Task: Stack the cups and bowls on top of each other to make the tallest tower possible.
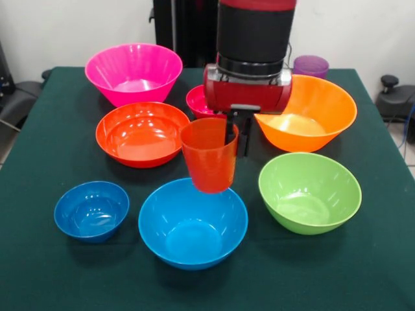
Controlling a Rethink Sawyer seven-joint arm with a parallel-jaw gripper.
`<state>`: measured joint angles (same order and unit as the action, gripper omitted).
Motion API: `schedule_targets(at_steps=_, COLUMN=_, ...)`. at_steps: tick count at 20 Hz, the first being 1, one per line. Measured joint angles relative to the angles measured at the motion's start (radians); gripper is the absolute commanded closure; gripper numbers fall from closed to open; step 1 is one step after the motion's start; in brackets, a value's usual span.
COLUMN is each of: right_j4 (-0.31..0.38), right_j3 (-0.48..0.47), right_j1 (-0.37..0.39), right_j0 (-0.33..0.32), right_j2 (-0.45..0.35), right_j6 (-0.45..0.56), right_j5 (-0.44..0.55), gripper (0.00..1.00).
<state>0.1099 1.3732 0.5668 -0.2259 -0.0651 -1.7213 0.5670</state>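
Observation:
My gripper [237,137] is shut on the rim of the orange-red cup [209,157] and holds it upright in the air, just above the far rim of the sky-blue bowl [192,223]. One finger is inside the cup, one outside. The large pink bowl [133,72], red-orange bowl [142,133], orange bowl [306,113] and lime green bowl [309,192] stand apart on the green table [363,272]. A small dark blue bowl [91,210] is at front left. A magenta-red bowl [198,102] is partly hidden behind the arm. The purple cup [310,65] stands at the back. Nothing is stacked.
The red and black arm [249,61] comes down over the table's middle. Dark chairs or equipment show at both table sides.

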Motion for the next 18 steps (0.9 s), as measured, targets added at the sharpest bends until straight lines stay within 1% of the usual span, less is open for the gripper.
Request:
schedule_targets(at_steps=8, right_j4=0.0, right_j3=0.0, right_j1=-0.059, right_j0=-0.043, right_j2=-0.006, right_j6=0.0, right_j5=-0.001, gripper=1.0)
schedule_targets(at_steps=13, right_j4=0.001, right_j3=-0.001, right_j1=-0.106, right_j0=-0.078, right_j2=-0.028, right_j6=0.0, right_j5=-0.021, gripper=1.0)
schedule_targets(at_steps=18, right_j4=0.002, right_j3=-0.001, right_j1=-0.139, right_j0=-0.088, right_j2=-0.042, right_j6=0.0, right_j5=-0.044, gripper=1.0)
